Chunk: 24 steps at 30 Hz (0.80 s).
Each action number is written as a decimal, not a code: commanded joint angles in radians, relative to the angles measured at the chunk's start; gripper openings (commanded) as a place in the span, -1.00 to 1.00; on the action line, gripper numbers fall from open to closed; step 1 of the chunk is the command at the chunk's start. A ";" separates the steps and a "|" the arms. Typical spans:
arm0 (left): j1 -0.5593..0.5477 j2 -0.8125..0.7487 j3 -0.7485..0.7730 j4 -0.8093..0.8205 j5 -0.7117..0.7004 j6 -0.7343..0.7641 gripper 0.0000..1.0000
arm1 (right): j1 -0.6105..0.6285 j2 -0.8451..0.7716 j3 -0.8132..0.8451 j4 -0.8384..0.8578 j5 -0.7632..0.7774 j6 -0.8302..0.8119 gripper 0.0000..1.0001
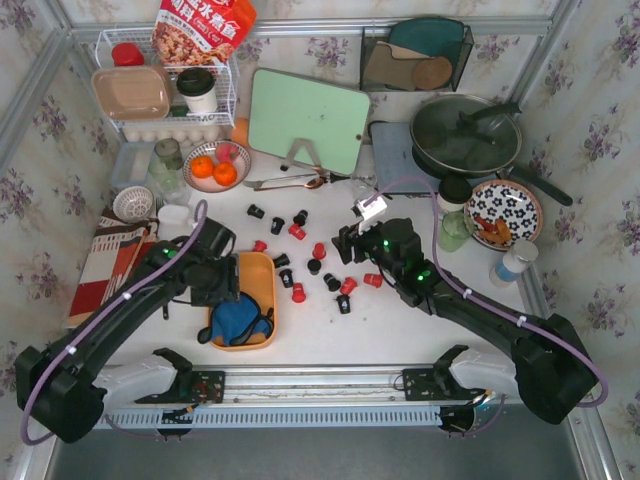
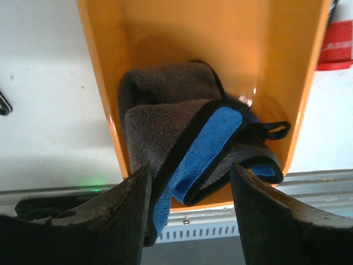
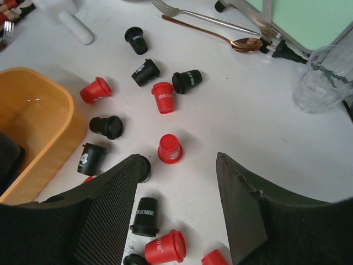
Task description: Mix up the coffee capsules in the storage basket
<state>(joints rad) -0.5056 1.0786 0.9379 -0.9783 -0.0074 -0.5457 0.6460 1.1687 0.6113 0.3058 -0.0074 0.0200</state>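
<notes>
1. Nearest the left wrist camera, the left gripper (image 2: 190, 174) shows two dark, matte fingers cut off by the frame's lower edge. They stand well apart on either side of a cloth's (image 2: 182, 127) near end, one inner edge brushing its blue fold. They are not closed on it.
2. The cloth is plush, grey and blue with black trim and a small loop. It lies crumpled in the near half of the storage basket (image 2: 99, 83), a smooth, glossy orange plastic tray with rounded corners. The basket's far half is bare.
3. The right gripper (image 3: 179, 161) has black, woven-textured fingers spread wide above the white table (image 3: 231, 110), with nothing between them.
4. The coffee capsules (image 3: 170, 149) are small tapered cups, red and black. They lie scattered on the table to the right of and beyond the basket, some upright and some tipped; none shows inside it. One black capsule is half hidden behind a finger, and the print is too small to read.
5. From above, both arms slant inward from the near edge. The left wrist is over the basket's left side and hides its fingers.
6. Farther off lie a steel fork (image 3: 193, 14) and a copper-toned spoon (image 3: 242, 43), beside a clear glass (image 3: 322, 77).
</notes>
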 commanded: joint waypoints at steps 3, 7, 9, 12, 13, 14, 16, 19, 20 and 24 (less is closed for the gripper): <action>-0.081 0.079 -0.006 -0.064 -0.091 -0.101 -0.04 | 0.003 0.004 -0.022 0.097 -0.043 0.043 0.27; -0.136 0.063 0.036 -0.049 -0.162 -0.101 -0.91 | 0.009 0.003 -0.027 0.099 -0.050 0.053 0.25; -0.168 0.029 0.075 -0.026 -0.202 -0.082 -1.00 | 0.012 0.000 -0.025 0.098 -0.063 0.051 0.25; -0.201 -0.018 0.137 0.006 -0.264 -0.039 -1.00 | 0.021 -0.007 -0.025 0.102 -0.092 0.037 0.25; -0.207 -0.038 0.156 0.017 -0.275 -0.018 -1.00 | 0.026 -0.009 -0.024 0.105 -0.106 0.030 0.25; -0.211 -0.055 0.172 0.034 -0.279 0.003 -1.00 | 0.029 -0.013 -0.025 0.110 -0.124 0.021 0.26; -0.216 -0.085 0.193 0.085 -0.258 0.057 -1.00 | 0.036 -0.021 -0.023 0.118 -0.172 0.004 0.27; -0.222 -0.121 0.221 0.191 -0.164 0.158 -1.00 | 0.052 -0.038 -0.022 0.131 -0.252 -0.024 0.30; -0.225 -0.129 0.234 0.219 -0.134 0.195 -1.00 | 0.057 -0.044 -0.024 0.139 -0.284 -0.035 0.31; -0.241 -0.137 0.317 0.296 -0.057 0.319 -1.00 | 0.078 -0.065 -0.037 0.216 -0.395 -0.046 0.32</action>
<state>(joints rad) -0.7383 0.9493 1.1942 -0.8307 -0.1608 -0.3916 0.7097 1.1198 0.5827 0.4084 -0.2573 0.0071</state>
